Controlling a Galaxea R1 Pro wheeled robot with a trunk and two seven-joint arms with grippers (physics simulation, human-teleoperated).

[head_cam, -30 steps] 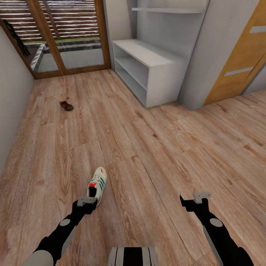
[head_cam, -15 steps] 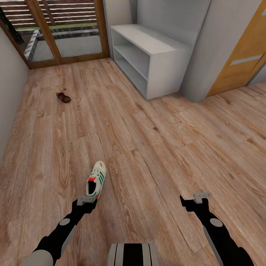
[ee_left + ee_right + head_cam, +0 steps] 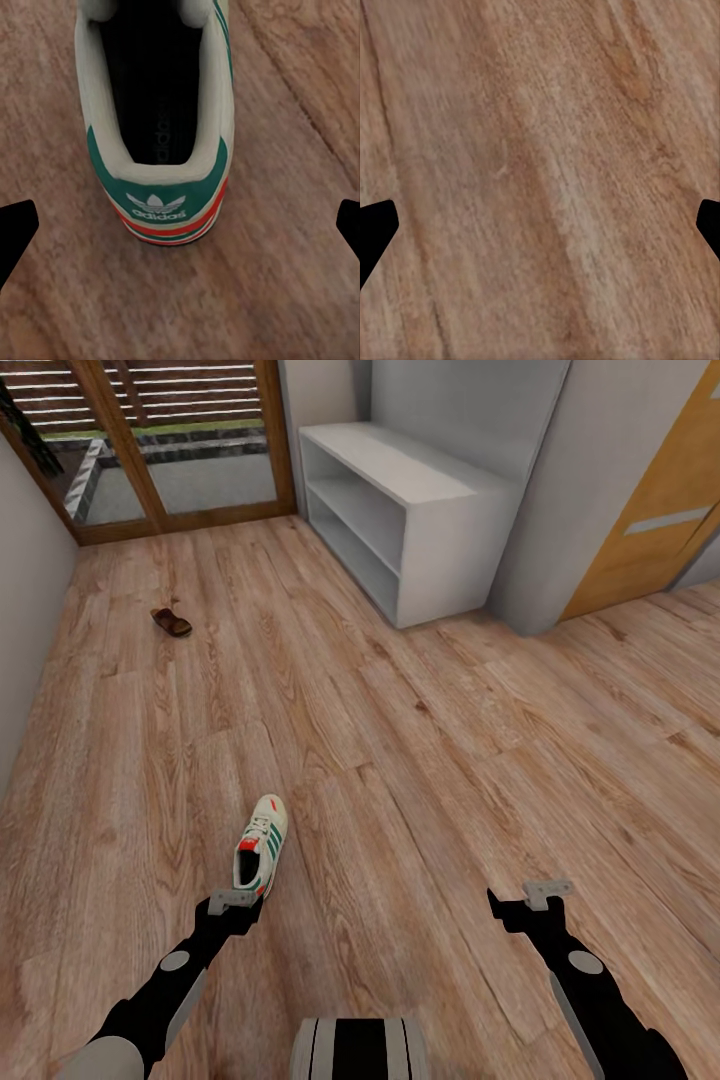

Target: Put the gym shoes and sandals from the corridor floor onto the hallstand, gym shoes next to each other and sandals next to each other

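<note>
One gym shoe (image 3: 262, 853), white with green stripes and a red-orange tongue patch, lies on the corridor floor (image 3: 430, 760) with its toe pointing away from me. My left gripper (image 3: 232, 907) hovers just behind its heel, open. In the left wrist view the gym shoe's heel (image 3: 161, 150) sits between and beyond the wide-apart fingertips (image 3: 16, 229); the left gripper (image 3: 180, 232) holds nothing. A brown sandal (image 3: 172, 622) lies far off near the left wall. The hallstand (image 3: 400, 465) stands at the back right. My right gripper (image 3: 530, 905) is open over bare floor (image 3: 540, 180).
A wood-framed glass door (image 3: 180, 450) closes the far end of the corridor. A pale wall (image 3: 25, 590) runs along the left. A grey wall section (image 3: 590, 490) and an orange door (image 3: 650, 510) stand right of the hallstand. Wide floor lies between shoe and hallstand.
Between a second and half a second ago the whole view shifted, so the camera moved. Since then nothing has changed; both arms and the shoe stay put.
</note>
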